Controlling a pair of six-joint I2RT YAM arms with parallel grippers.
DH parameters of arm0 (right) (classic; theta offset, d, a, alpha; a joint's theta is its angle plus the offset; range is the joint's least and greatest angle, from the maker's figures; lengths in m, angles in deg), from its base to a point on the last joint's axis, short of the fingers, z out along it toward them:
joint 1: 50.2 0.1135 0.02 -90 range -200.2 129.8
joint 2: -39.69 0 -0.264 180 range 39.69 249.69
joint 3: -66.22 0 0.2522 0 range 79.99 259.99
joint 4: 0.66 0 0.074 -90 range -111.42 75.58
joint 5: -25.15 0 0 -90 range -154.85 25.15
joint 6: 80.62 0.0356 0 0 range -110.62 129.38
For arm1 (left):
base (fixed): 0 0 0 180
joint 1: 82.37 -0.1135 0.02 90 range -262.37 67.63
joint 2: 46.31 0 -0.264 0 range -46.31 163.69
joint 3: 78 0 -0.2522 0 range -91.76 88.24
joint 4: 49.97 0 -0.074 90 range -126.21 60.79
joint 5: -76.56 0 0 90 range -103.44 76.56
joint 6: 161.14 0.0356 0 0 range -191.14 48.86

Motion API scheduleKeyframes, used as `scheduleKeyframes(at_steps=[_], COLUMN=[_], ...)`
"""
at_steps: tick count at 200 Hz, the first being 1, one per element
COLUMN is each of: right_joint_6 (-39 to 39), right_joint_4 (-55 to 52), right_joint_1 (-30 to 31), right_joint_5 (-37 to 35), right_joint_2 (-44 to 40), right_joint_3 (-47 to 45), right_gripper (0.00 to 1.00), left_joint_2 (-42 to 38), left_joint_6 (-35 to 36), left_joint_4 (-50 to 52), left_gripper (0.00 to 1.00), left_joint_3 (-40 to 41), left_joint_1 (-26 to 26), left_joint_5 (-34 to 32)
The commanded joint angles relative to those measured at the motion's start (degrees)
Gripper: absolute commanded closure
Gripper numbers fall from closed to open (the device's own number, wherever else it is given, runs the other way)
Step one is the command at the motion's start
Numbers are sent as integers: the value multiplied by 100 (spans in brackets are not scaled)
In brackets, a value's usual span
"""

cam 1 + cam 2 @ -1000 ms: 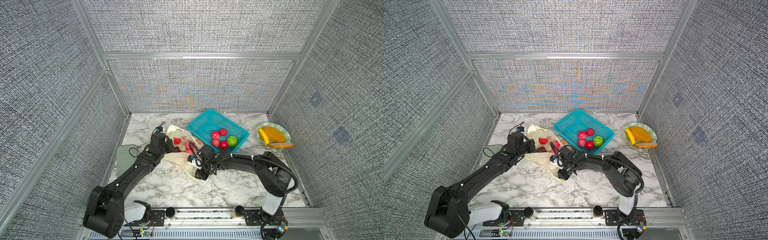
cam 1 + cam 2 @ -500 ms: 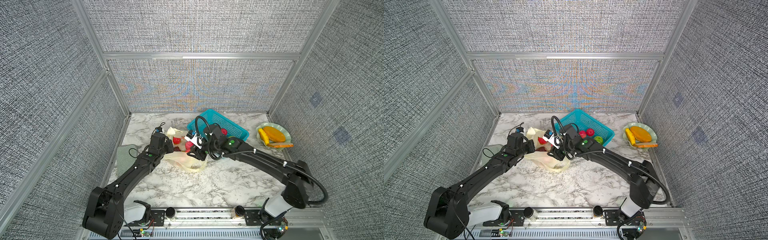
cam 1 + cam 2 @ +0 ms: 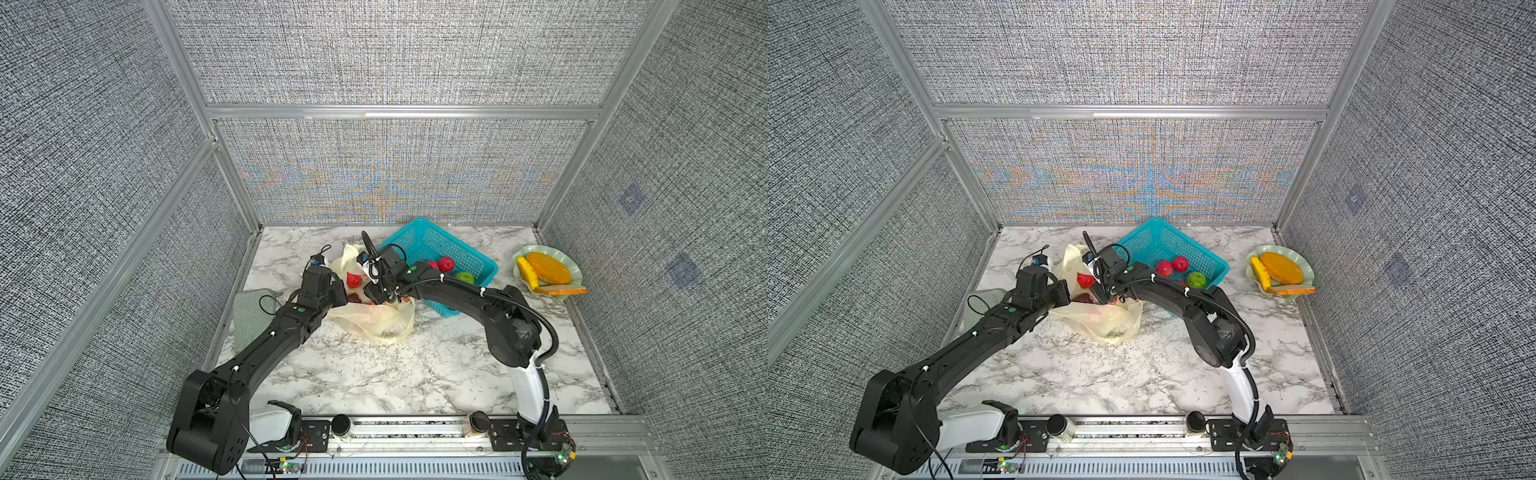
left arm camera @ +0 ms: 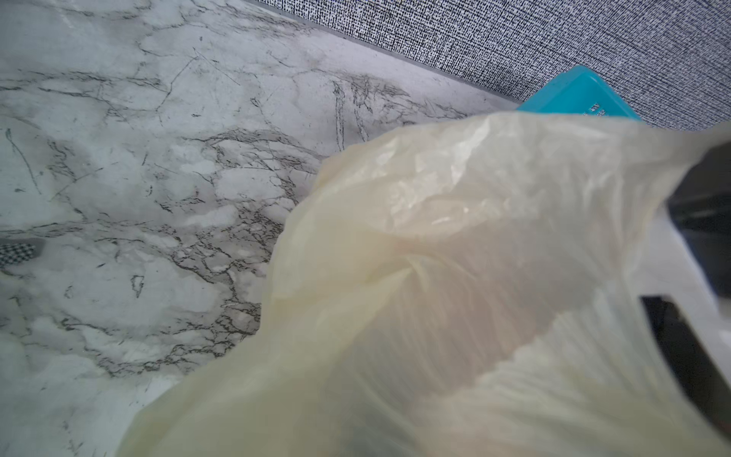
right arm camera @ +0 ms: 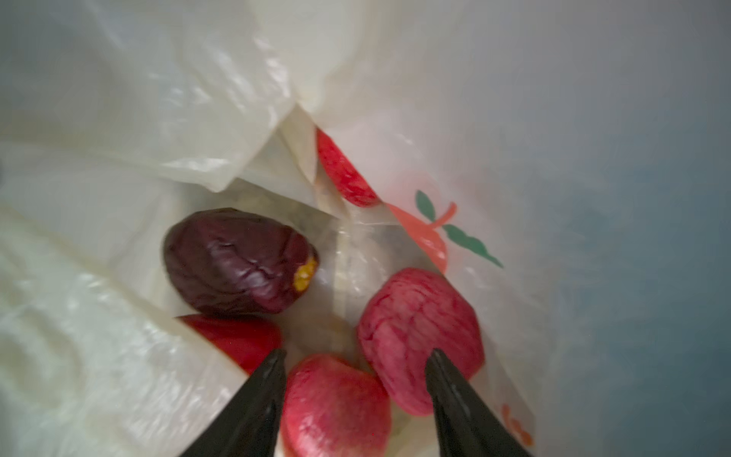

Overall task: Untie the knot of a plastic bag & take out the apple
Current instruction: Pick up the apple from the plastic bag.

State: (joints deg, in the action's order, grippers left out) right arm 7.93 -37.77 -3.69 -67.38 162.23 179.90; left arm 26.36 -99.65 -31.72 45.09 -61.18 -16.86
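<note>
Arms meet at plastic bag [image 3: 374, 322]; right claw [image 5: 356, 354] points inside, parted.

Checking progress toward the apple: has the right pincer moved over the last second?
Yes. The right pincer went from the near edge of the plastic bag toward the back wall; it is now beside the teal basket, over the bag's mouth.

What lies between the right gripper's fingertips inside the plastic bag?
A streaky red apple inside the plastic bag; the right wrist view shows it.
</note>
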Motion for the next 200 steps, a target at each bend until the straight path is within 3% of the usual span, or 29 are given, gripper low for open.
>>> scheduleKeyframes(at_steps=[1,48,97,109,141,171,200], right_joint_6=[266,363,426,441,445,337,193], right_joint_4=[-89,-220,-498,-646,-637,-168,117], right_joint_1=[-35,-97,-105,-112,-124,-124,-213], right_joint_5=[-654,-539,-328,-294,-304,-91,930], right_joint_2=[165,609,982,1050,876,72,-932], right_joint_3=[203,489,778,841,736,191,-358], right_gripper=[38,29,30,35,66,68,68], left_joint_2=[23,7,-50,-49,47,101,99], left_joint_6=[82,95,126,128,126,134,144], left_joint_4=[-38,-17,18,0,-45,-58,-34], left_gripper=[100,100,100,100,100,100,100], left_joint_3=[1,5,25,36,59,55,83], left_joint_1=[-16,-13,-25,-26,-20,-26,-21], left_joint_5=[-71,-89,-175,-185,-159,-183,-230])
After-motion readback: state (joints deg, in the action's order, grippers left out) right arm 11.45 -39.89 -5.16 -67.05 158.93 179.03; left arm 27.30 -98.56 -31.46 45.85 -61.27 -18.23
